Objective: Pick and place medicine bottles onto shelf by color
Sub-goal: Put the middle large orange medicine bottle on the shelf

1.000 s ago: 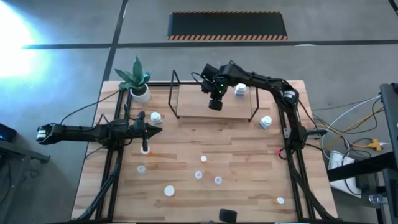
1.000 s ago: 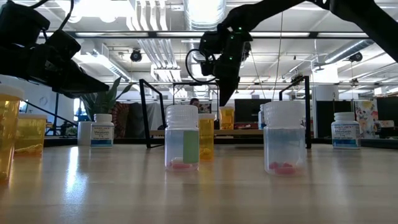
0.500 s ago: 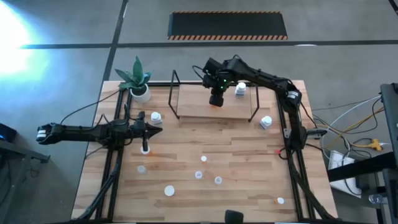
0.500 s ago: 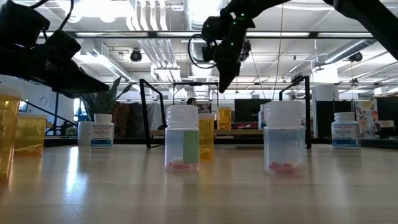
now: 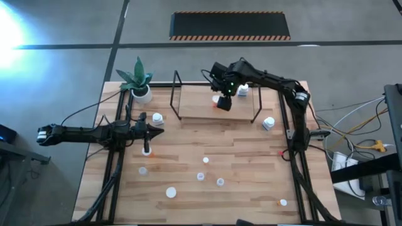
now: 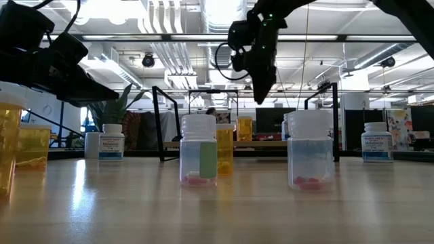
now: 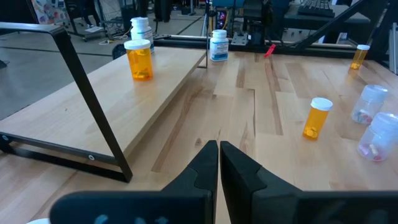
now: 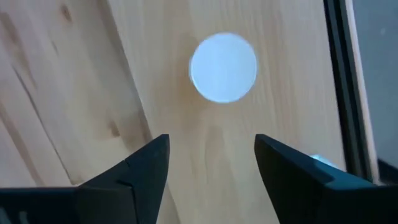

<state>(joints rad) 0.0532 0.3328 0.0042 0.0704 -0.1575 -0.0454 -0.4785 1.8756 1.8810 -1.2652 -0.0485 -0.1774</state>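
Office hall with ceiling lights behind, plank table (image 5: 239, 157) filling frame centre, shelf (image 5: 198, 107) at upper centre holding an orange bottle (image 5: 217, 100), right gripper (image 5: 224, 102) above it, jaws wide, empty, left gripper (image 5: 158, 129) mid-left, jaws closed, empty, loose bottles (image 5: 201, 176) lower centre.

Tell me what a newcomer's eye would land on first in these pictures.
First, the right arm's open claw hanging above the pale wooden shelf with black wire frame, a white-capped orange bottle standing on the board below it. Next, the small white-capped medicine bottles scattered across the plank tabletop nearer the front. The left claw waits shut, low at the table's left side.
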